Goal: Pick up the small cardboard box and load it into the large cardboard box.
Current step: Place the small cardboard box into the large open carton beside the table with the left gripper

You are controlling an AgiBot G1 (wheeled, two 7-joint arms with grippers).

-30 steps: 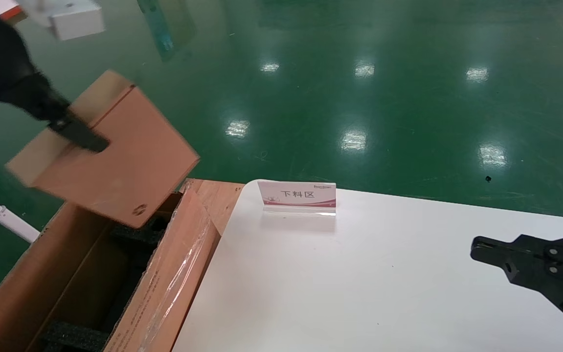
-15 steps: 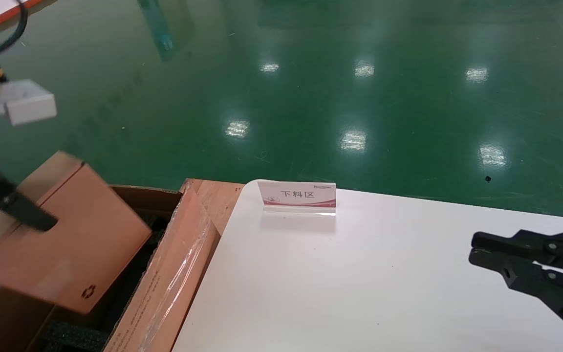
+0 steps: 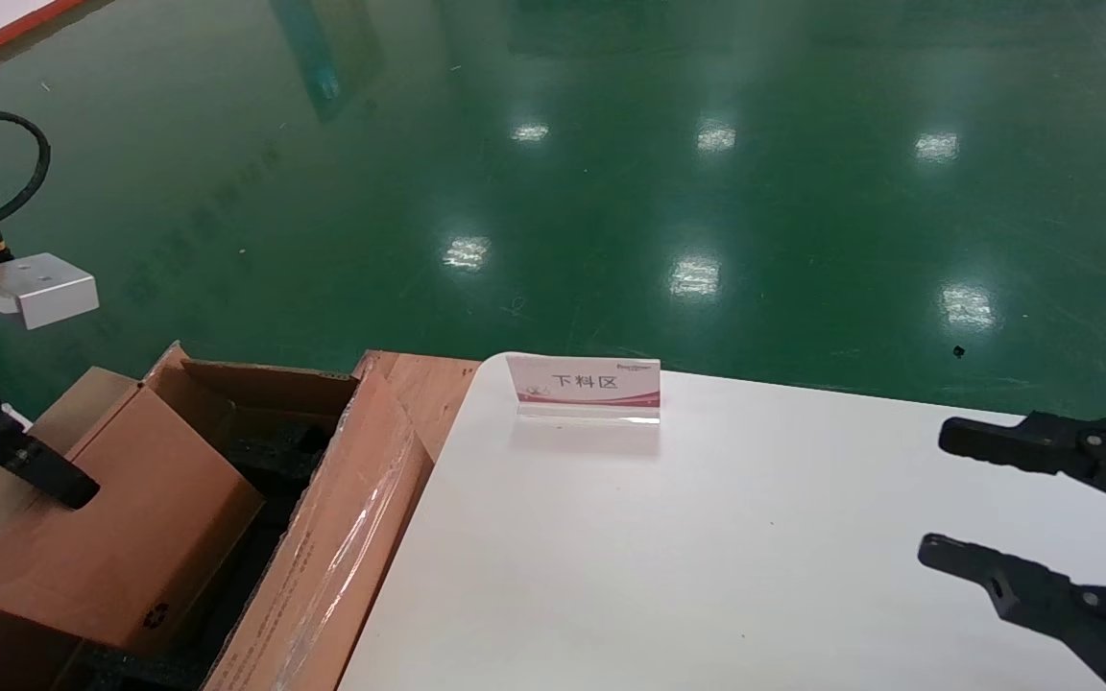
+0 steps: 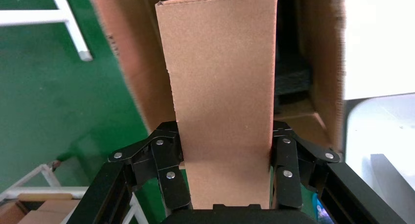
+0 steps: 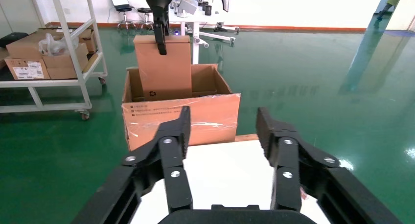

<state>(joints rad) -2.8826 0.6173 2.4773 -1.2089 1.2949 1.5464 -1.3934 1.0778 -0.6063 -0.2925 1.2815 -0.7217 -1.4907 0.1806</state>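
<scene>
My left gripper [image 3: 54, 480] is shut on the small cardboard box [image 3: 121, 537], an orange-brown carton with a dark recycling mark at its lower corner. The box hangs tilted, its lower part inside the open top of the large cardboard box [image 3: 342, 537], which has black foam [image 3: 275, 456] inside and clear film on the near flap. In the left wrist view the fingers [image 4: 166, 150] press both sides of the small box [image 4: 220, 62]. My right gripper [image 3: 937, 494] is open and empty over the white table. The right wrist view shows its gripper [image 5: 223, 117], the small box [image 5: 164, 67] and the large box [image 5: 181, 116].
A white table [image 3: 707, 576] carries a pink-and-white sign [image 3: 584, 387] near its far edge. A wooden board [image 3: 423, 384] lies between table and large box. A shelf cart with cartons [image 5: 49, 53] stands beyond on the green floor. White pipe framing [image 4: 68, 23] is beside the large box.
My left gripper has carried the small box down and to the left, from above the large box into its open top. My right gripper's jaws have spread from nearly shut to open.
</scene>
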